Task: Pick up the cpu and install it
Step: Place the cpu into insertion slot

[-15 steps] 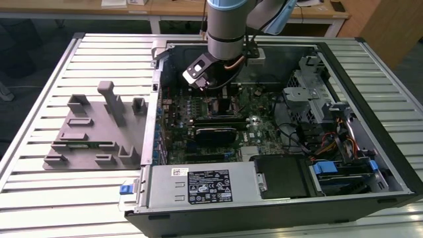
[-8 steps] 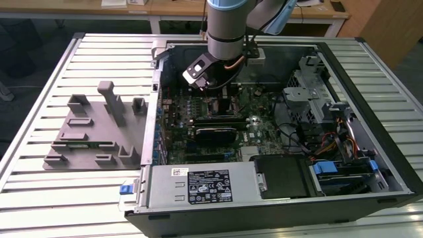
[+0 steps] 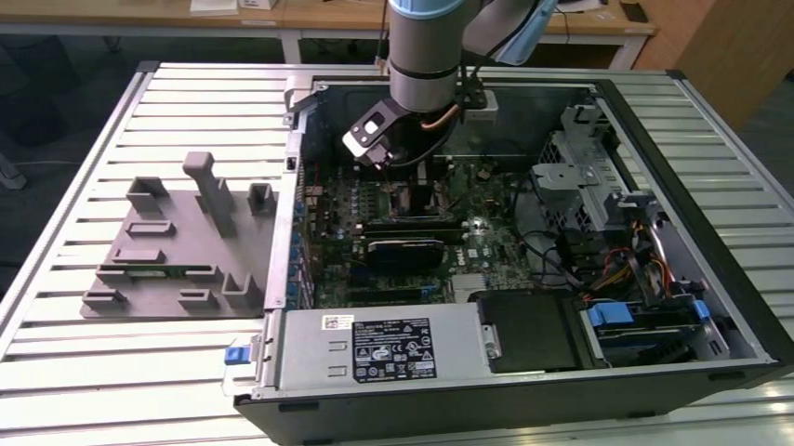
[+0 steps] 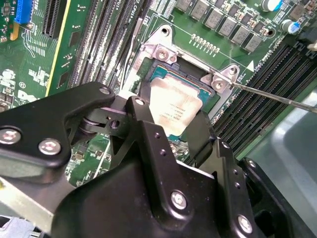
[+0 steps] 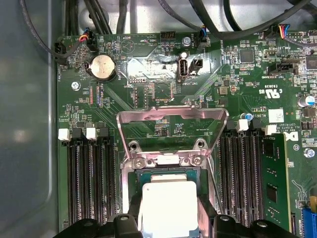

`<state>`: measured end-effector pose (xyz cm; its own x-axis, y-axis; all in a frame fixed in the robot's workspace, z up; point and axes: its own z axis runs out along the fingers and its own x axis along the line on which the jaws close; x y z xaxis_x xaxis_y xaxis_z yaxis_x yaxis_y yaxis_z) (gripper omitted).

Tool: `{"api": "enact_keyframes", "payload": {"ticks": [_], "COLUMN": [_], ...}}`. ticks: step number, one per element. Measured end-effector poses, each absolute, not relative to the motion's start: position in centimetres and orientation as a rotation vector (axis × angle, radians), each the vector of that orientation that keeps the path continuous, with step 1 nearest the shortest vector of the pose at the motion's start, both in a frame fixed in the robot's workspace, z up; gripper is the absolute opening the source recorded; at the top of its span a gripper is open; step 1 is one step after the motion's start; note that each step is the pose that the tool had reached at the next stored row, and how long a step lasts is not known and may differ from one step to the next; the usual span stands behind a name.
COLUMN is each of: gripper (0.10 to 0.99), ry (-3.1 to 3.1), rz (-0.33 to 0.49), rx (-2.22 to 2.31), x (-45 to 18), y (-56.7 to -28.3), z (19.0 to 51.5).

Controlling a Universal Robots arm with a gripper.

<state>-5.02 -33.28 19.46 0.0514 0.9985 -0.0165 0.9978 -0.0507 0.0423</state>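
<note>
Gripper, black, two-fingered: its fingers are closed against two opposite edges of the cpu, a small flat square chip with a silvery-grey metal top and a thin pale rim. Both wrist views show the chip clamped between the finger pads with its flat metal face towards the cameras.

The cpu lies squarely over the square metal-framed socket, inside the frame's outline. Whether it is seated or held just clear cannot be told.

The silvery metal load plate of the socket stands hinged open beyond the chip. In the second wrist view a thin metal lever rod runs out from the socket's corner.

Rows of long black memory slots flank the socket on both sides, and a green memory module stands in one slot. All are mounted on the green motherboard, which also carries a round silver coin battery.

In the exterior view the grey and blue robot arm descends from the upper centre of the frame into the open black computer case, which fills the centre and right. A silver power supply box sits along the case's lower edge. The case rests on a pale slatted metal table. A grey moulded parts fixture lies on the table at the exterior view's left, just beside the case.
</note>
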Motion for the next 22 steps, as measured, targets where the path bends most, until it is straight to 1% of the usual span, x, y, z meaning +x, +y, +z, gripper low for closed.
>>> {"api": "enact_keyframes", "payload": {"ticks": [22], "gripper": [0.525], "ry": [2.123], "rz": [0.028], "rx": [2.26], "x": [-5.02], "y": [-33.29], "z": [19.46]}}
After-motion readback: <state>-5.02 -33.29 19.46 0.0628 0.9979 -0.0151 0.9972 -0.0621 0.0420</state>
